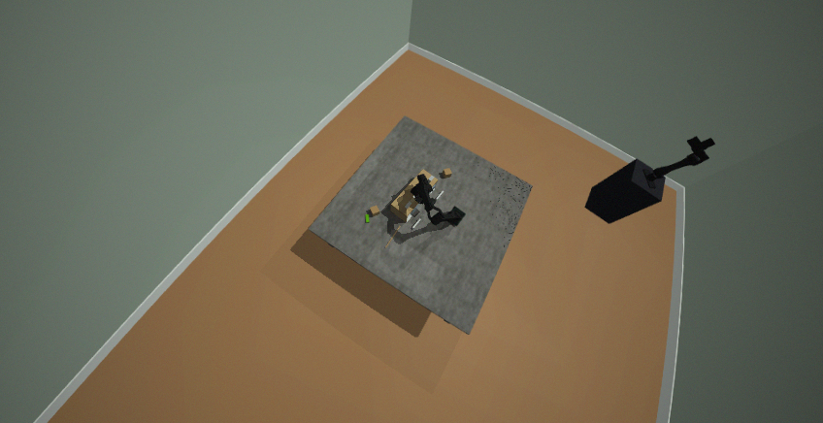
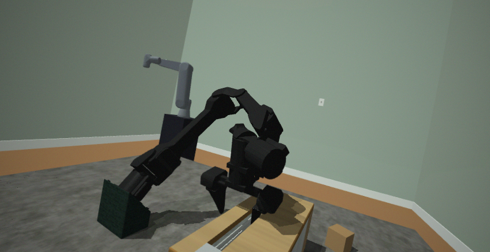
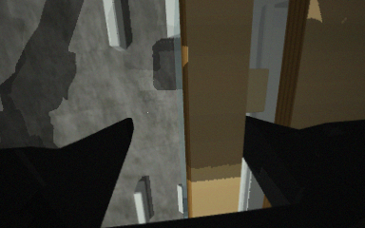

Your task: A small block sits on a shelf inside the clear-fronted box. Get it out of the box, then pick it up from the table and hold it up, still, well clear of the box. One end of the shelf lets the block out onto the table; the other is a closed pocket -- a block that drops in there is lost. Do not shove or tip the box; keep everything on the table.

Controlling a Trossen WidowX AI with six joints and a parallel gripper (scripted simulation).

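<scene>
The wooden box [image 2: 247, 230] with a clear front stands on the grey table; it also shows in the overhead view [image 1: 407, 199]. A long slot runs along its top [image 3: 265, 52]. In the wrist view a small tan block [image 3: 257, 90] shows through the slot, inside the box, ahead of my right finger. My gripper [image 2: 237, 215] is open and empty and points down over the box top. One finger hangs outside the clear front over the table, the other tip is at the slot. In the wrist view my gripper [image 3: 179, 119] straddles the front wooden strip.
Two loose tan cubes lie on the table near the box ends [image 1: 444, 173] [image 1: 374, 211]; one also shows in the side view [image 2: 339, 237]. A small green piece [image 1: 367, 217], a thin stick [image 1: 392, 238] and short white bars [image 3: 115, 24] lie near the box. The arm's base [image 2: 122, 208] stands beside it.
</scene>
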